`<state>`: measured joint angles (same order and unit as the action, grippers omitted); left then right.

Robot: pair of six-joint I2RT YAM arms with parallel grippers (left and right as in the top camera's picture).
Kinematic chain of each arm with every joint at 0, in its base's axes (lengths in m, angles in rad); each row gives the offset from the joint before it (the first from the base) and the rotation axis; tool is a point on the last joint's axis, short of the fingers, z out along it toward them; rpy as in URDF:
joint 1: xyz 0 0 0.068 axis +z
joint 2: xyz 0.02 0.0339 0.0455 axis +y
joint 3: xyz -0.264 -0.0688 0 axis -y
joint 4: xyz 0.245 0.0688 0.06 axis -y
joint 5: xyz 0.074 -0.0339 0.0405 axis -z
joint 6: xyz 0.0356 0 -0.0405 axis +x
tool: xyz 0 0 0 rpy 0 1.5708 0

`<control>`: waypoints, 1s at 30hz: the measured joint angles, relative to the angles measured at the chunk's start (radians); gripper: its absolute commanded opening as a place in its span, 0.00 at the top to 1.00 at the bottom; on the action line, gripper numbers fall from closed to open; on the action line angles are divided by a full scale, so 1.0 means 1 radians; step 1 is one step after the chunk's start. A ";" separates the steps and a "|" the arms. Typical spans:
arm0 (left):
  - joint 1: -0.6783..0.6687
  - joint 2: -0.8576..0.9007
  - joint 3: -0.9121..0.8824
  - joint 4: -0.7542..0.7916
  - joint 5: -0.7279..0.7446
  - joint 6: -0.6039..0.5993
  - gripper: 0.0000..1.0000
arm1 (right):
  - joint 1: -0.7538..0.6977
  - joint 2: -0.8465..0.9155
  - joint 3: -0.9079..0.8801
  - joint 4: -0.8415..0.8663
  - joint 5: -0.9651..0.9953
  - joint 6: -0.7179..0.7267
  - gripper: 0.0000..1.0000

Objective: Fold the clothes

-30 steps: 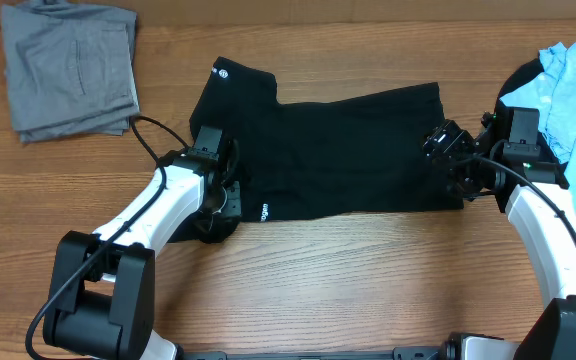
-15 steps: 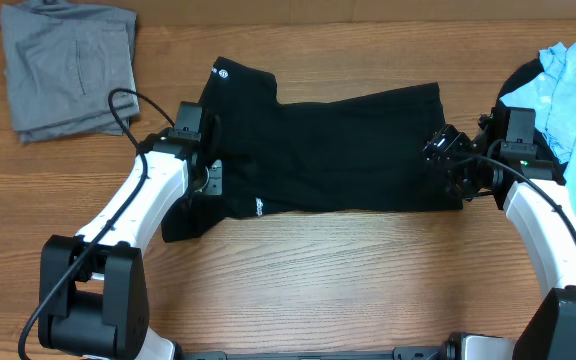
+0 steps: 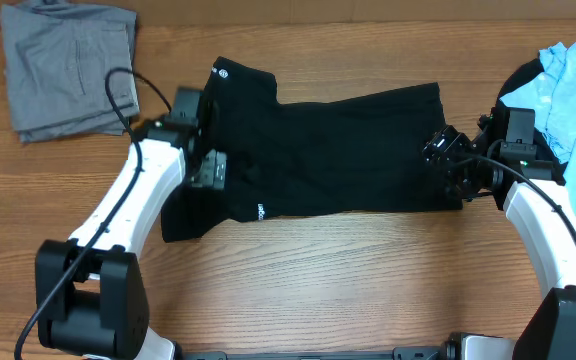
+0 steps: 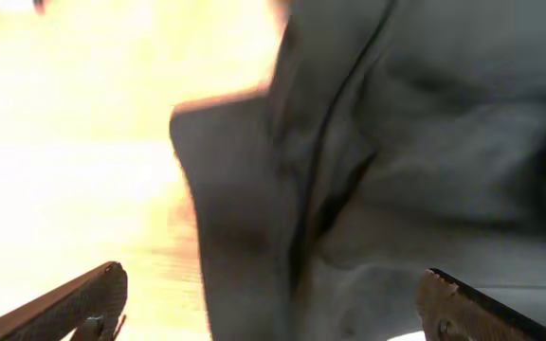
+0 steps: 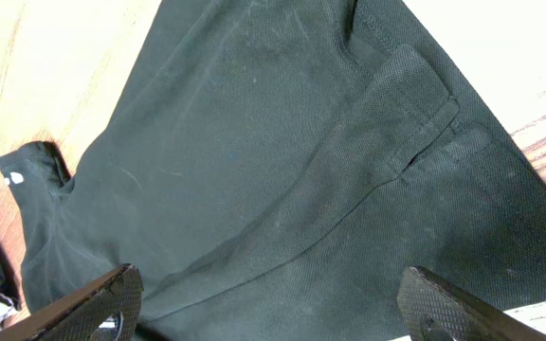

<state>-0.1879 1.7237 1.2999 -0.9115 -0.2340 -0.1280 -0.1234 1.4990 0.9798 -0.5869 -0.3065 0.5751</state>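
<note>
The black shirt [image 3: 348, 150] lies spread across the middle of the table, with small white logo marks near its far-left corner and front hem. My left gripper [image 3: 211, 168] hovers open over the shirt's left part, where a flap hangs toward the front edge. In the left wrist view its fingers [image 4: 93, 298] stand wide apart above blurred dark fabric [image 4: 425, 142], holding nothing. My right gripper [image 3: 443, 158] is open over the shirt's right edge; its view shows black cloth [image 5: 254, 142] between the spread fingertips [image 5: 107, 298].
Folded grey trousers [image 3: 68, 70] lie at the far left corner. A light blue T-shirt [image 3: 573, 90] lies over something dark at the far right. Bare wooden table [image 3: 348, 280] runs along the front edge.
My left gripper opened and rose away from the shirt's left part, which stayed near the front edge. The right arm has barely moved.
</note>
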 measured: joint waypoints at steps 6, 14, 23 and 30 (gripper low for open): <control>-0.006 0.000 0.125 -0.007 0.151 -0.055 0.02 | 0.000 0.000 0.000 0.002 0.000 0.000 0.09; -0.042 0.072 0.125 0.013 0.349 -0.229 0.00 | 0.000 0.000 0.000 0.002 0.000 0.001 0.09; -0.074 0.256 0.118 0.139 0.500 -0.344 0.03 | 0.000 0.000 0.000 0.000 0.000 0.001 0.09; -0.079 0.259 0.118 0.154 0.539 -0.397 0.32 | 0.000 0.000 0.000 0.000 0.000 0.000 0.09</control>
<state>-0.2668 1.9831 1.4181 -0.7578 0.3046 -0.5255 -0.1234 1.4990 0.9794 -0.5865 -0.3065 0.5755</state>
